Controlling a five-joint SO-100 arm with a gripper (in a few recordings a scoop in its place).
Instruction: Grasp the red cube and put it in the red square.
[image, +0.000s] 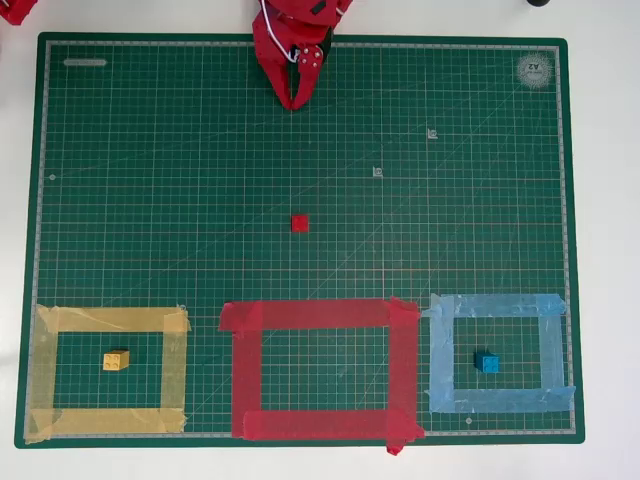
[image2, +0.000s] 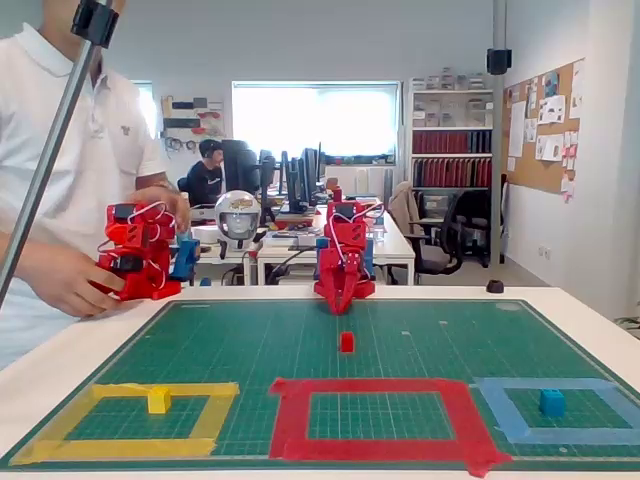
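The red cube (image: 300, 223) (image2: 346, 342) sits alone on the green cutting mat, in the middle, above the red square (image: 320, 316) (image2: 377, 388) in the overhead view. The red square is a wide red tape outline at the mat's near edge with nothing inside it. My red gripper (image: 296, 102) (image2: 340, 308) hangs at the far edge of the mat, folded back, its fingers pointing toward the cube and pressed together. It holds nothing and stands well away from the cube.
A yellow tape outline (image: 108, 320) holds a yellow cube (image: 116, 360) at the left. A light-blue tape outline (image: 497, 305) holds a blue cube (image: 487, 363) at the right. The green mat (image: 150, 180) lies on a white table. A person stands behind the table at the left in the fixed view.
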